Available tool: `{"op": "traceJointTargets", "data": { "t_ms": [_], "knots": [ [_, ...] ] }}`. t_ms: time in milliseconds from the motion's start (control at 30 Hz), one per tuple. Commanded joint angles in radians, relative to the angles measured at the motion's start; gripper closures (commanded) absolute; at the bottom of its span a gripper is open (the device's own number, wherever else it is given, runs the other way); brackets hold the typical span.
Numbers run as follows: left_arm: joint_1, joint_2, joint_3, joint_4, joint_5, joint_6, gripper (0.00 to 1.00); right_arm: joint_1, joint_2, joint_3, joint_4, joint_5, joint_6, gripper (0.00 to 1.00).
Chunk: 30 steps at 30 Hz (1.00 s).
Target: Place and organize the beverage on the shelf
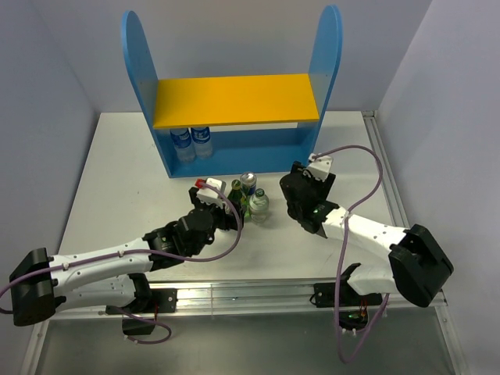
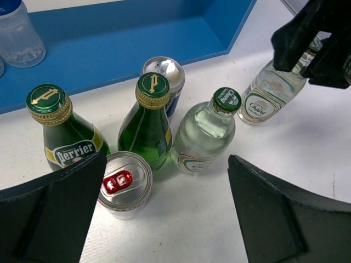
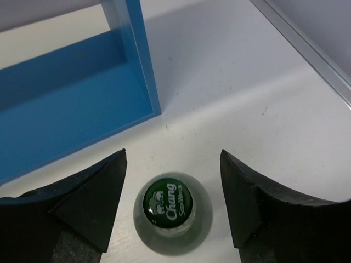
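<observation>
Progress stands near the very beginning: none of the six drinks is on the shelf (image 1: 137, 58) yet. Its yellow upper board (image 1: 234, 100) carries nothing, and the lower level holds only two small water bottles (image 1: 192, 143) at its left end. Five drinks stand upright in a tight cluster on the surface (image 1: 117, 172), just in front of the shelf: the left green bottle (image 2: 63, 134), the middle green bottle (image 2: 147, 123), the near can (image 2: 125, 183), the far can (image 2: 164, 74) and one clear bottle (image 2: 205, 137). The other clear bottle (image 3: 167, 211) stands upright, apart to the right, between the fingers of the right pincer (image 3: 173, 155). Its jaws are spread with a thin gap on each side of the glass, so nothing is gripped. The left pincer (image 2: 166, 164) hovers over the cluster, released wide and holding nothing. By my reading all six placements, and the sorting into rows, are left to do
</observation>
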Motion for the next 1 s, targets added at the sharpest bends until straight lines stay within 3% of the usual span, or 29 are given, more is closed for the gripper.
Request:
{"op": "traceJointTargets", "data": {
  "t_ms": [0,67,400,500,533,667,700,767,967],
  "knots": [
    [-0.006,0.012,0.012,0.044,-0.009,0.023,0.01,-0.030,0.020,0.048,0.059,0.002,-0.008,0.26],
    [-0.006,0.015,0.013,0.047,-0.011,0.022,0.01,-0.039,0.029,0.048,0.057,-0.001,0.005,0.37],
    [-0.006,0.018,0.010,0.054,-0.014,0.020,0.01,-0.067,0.034,0.044,0.038,-0.039,0.037,0.44],
    [-0.006,0.021,0.004,0.059,-0.015,0.019,0.01,-0.069,0.037,0.047,0.033,-0.042,0.040,0.56],
    [-0.006,0.020,0.003,0.059,-0.015,0.019,0.01,-0.067,0.043,0.047,0.033,-0.042,0.038,0.64],
    [-0.004,0.017,-0.002,0.057,-0.020,0.016,0.01,-0.069,0.051,0.048,0.025,-0.051,0.051,0.75],
    [-0.006,0.009,-0.007,0.057,-0.021,0.014,0.01,-0.069,0.054,0.048,0.025,-0.054,0.048,0.88],
    [-0.006,0.003,-0.016,0.064,-0.024,0.014,0.01,-0.067,0.055,0.053,0.022,-0.054,0.051,0.99],
    [-0.006,-0.005,-0.023,0.061,-0.038,0.016,0.01,-0.050,-0.034,0.085,0.015,-0.074,-0.027,1.00]
  ]
}}
